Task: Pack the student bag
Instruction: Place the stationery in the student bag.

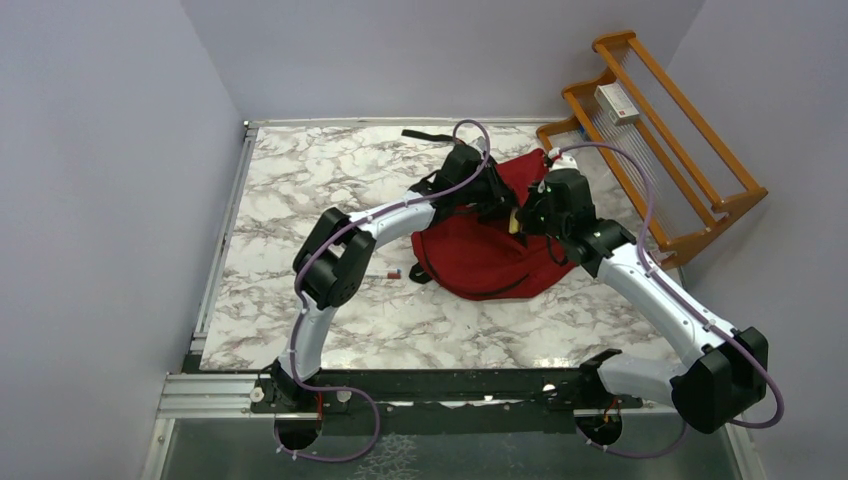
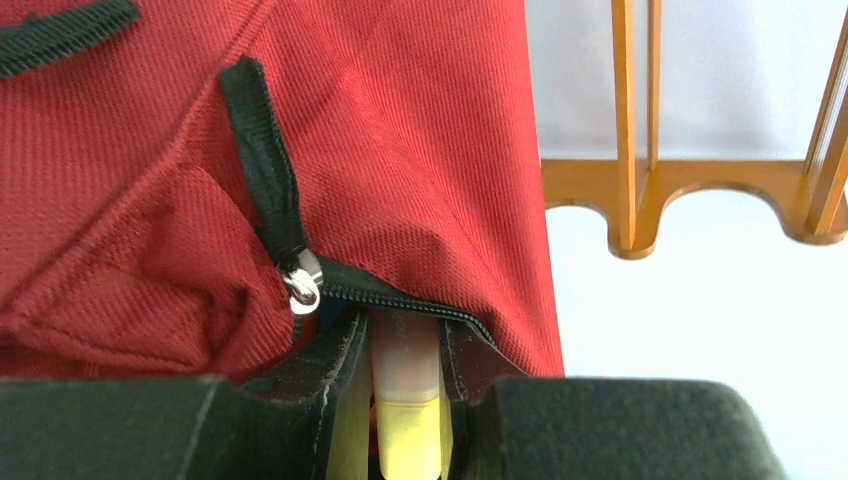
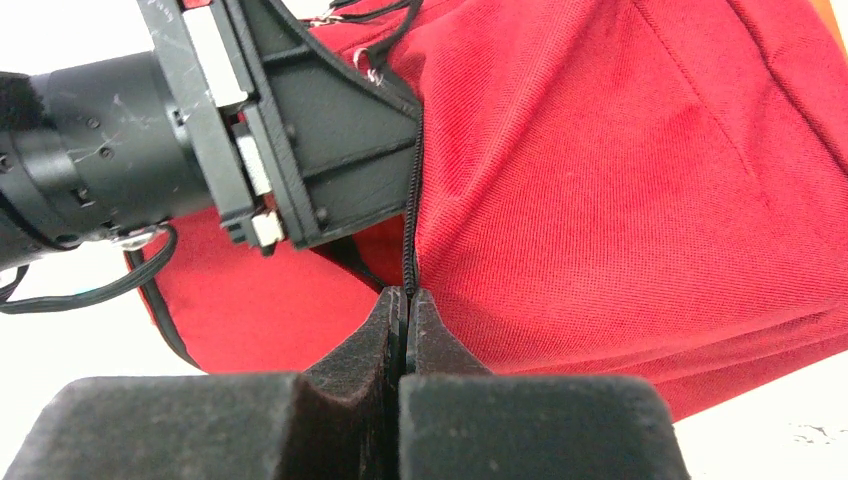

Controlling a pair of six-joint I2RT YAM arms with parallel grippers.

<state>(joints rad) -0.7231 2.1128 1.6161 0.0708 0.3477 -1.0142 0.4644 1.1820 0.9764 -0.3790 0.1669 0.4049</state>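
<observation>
The red student bag [image 1: 480, 255] lies mid-table, its black straps toward the back. My left gripper [image 1: 497, 205] is shut on a yellow marker with a translucent cap [image 2: 408, 400]. The cap end pokes into the bag's open zip slot [image 2: 420, 305], right beside the metal zip pull [image 2: 300, 287]. My right gripper [image 1: 522, 218] is shut on the bag's black zip edge [image 3: 409, 240] and holds the red fabric [image 3: 620, 180] up. The left gripper's black body [image 3: 300, 120] shows just beyond it. The inside of the bag is hidden.
A wooden rack [image 1: 660, 150] stands at the back right with a white box [image 1: 617, 103] on it; its rails also show in the left wrist view [image 2: 625, 130]. A small red item [image 1: 393, 273] lies on the marble table [image 1: 300, 190] left of the bag.
</observation>
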